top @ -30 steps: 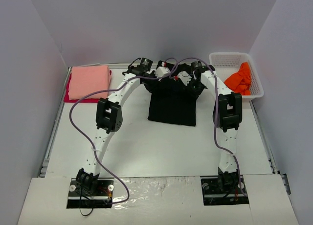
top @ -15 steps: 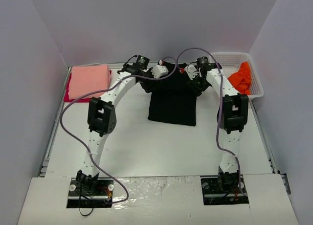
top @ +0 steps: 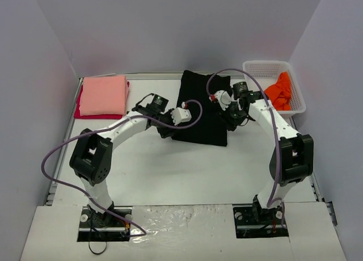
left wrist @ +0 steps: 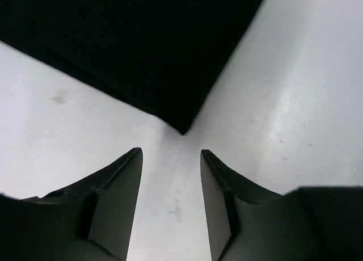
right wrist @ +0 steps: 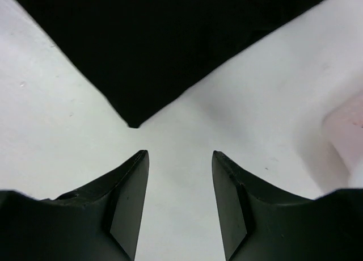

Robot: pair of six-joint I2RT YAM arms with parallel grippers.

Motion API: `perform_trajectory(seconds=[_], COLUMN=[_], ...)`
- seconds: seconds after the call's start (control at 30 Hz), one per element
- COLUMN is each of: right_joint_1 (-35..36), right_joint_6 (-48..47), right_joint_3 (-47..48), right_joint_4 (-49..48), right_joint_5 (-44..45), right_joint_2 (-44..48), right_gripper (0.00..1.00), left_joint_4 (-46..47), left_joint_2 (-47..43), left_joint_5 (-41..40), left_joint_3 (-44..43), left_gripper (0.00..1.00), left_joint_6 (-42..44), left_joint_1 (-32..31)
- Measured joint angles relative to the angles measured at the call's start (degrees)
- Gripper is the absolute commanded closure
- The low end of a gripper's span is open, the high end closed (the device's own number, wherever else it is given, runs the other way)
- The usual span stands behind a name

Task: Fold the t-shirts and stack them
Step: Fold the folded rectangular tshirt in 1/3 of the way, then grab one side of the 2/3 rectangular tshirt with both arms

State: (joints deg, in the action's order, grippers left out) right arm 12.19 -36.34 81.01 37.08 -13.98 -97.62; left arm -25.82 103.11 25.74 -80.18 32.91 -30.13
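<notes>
The large black t-shirt (top: 201, 110) lies flat as a long folded strip at the table's middle back. My left gripper (top: 166, 129) hovers at its near left corner, open and empty; in the left wrist view that corner (left wrist: 181, 125) sits just ahead of the gripper (left wrist: 170, 154). My right gripper (top: 232, 122) is at the near right edge, also open and empty, with a black corner (right wrist: 131, 120) just ahead of the gripper (right wrist: 180, 154). The salmon-pink t-shirt (top: 102, 95) lies folded on the red one (top: 79, 111) at back left. The orange t-shirt (top: 278, 92) is crumpled in the basket.
A white mesh basket (top: 262, 68) stands at the back right corner. Grey walls close in the table on three sides. Purple cables loop over both arms. Bare white table (top: 181, 170) stretches between the black shirt and the arm bases.
Both grippers let go of the black shirt's far end, opened, and drew back and down to its near corners. The shirt now lies stretched out toward the back wall.
</notes>
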Motion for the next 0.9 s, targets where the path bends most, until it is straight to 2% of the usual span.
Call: perform_trajectory(seconds=[0.13, 0.27, 0.57, 0.9], right_joint_1=[3.21, 5.29, 5.51, 5.51], right_joint_6=[0.55, 1.49, 3.02, 3.34], right_joint_3=[-5.27, -7.69, -10.01, -10.01], right_joint_4=[-1.01, -2.29, -4.11, -4.83], right_joint_5=[-1.25, -1.99, -1.84, -0.33], right_joint_2=[2.12, 2.16, 2.16, 2.16], right_gripper=[0.56, 0.57, 0.56, 0.56], left_joint_4=[4.76, 8.66, 16.0, 17.27], left_joint_2=[-1.18, -1.25, -1.22, -0.44], left_joint_5=[-2.36, -4.68, -8.17, -9.77], left_joint_3=[8.74, 12.74, 14.34, 14.36], left_gripper=[0.56, 0.57, 0.57, 0.58], left_joint_6=[0.81, 1.64, 2.71, 3.98], left_joint_1=[-3.96, -7.23, -8.07, -7.98])
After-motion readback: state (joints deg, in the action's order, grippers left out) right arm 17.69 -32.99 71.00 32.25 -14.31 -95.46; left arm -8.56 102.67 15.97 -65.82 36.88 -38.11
